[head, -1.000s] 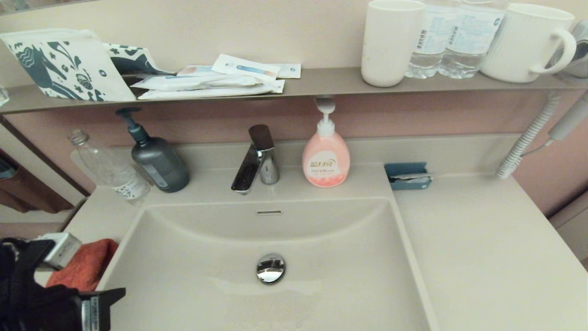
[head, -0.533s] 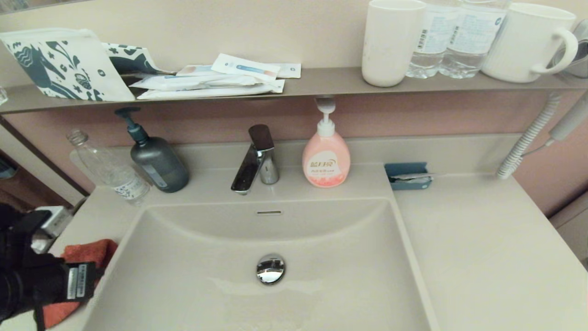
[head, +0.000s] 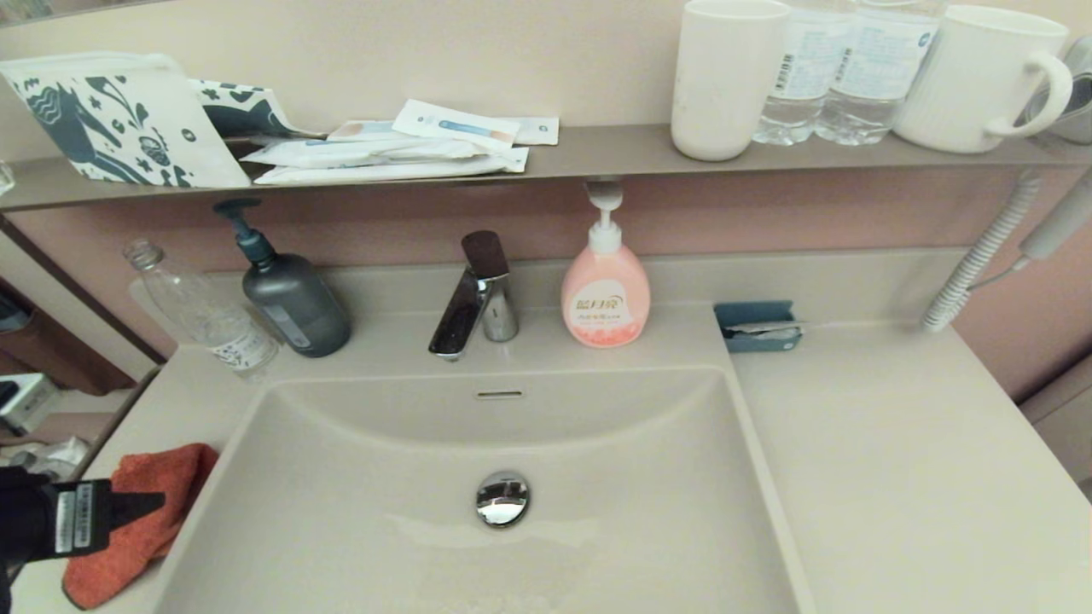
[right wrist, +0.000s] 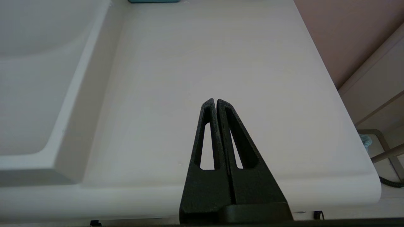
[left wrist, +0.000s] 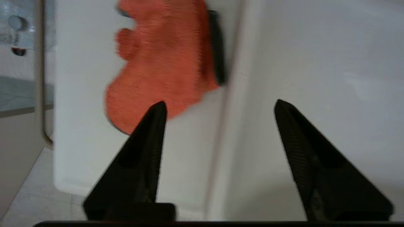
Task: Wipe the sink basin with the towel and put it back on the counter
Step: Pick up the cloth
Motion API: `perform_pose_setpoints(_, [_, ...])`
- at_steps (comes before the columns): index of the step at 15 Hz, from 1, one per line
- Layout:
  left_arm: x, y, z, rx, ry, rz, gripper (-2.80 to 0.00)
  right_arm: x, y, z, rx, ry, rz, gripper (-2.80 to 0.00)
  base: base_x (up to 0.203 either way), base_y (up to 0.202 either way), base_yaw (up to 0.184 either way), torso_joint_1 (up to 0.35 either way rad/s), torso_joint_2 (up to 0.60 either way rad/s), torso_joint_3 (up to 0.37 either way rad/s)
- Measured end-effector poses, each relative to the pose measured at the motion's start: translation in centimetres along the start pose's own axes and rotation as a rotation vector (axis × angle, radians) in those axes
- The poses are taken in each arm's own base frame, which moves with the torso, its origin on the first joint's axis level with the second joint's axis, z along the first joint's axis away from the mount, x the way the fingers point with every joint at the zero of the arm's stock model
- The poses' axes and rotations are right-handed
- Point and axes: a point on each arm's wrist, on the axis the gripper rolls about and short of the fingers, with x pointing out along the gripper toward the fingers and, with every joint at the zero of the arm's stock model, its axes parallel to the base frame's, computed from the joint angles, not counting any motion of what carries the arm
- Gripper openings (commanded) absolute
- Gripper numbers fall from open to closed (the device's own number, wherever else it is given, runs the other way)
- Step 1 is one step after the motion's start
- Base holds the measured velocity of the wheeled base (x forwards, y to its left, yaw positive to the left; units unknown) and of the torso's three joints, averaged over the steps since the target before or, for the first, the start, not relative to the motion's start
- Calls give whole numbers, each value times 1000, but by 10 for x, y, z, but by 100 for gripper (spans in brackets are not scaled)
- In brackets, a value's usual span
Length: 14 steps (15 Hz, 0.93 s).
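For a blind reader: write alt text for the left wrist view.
An orange-red towel with dark trim lies on the beige counter beside the sink basin. The left gripper, open and empty, hangs above the basin's rim, just short of the towel.

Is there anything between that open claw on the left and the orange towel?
Nothing. In the left wrist view only bare counter separates the open left gripper from the towel; one fingertip overlaps the towel's near edge.
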Motion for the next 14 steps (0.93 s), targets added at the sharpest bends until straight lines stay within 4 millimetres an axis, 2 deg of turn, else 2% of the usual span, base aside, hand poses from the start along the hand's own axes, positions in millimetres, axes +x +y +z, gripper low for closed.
perform_pose_setpoints(3, [9, 23, -4, 50, -23, -73, 0, 0, 0, 0, 0, 0, 0, -280, 0, 0, 0, 0, 0, 0])
perform_pose_setpoints(14, [53, 58, -1, 218, 21, -188, 0, 0, 0, 0, 0, 0, 0, -280, 0, 0, 0, 0, 0, 0])
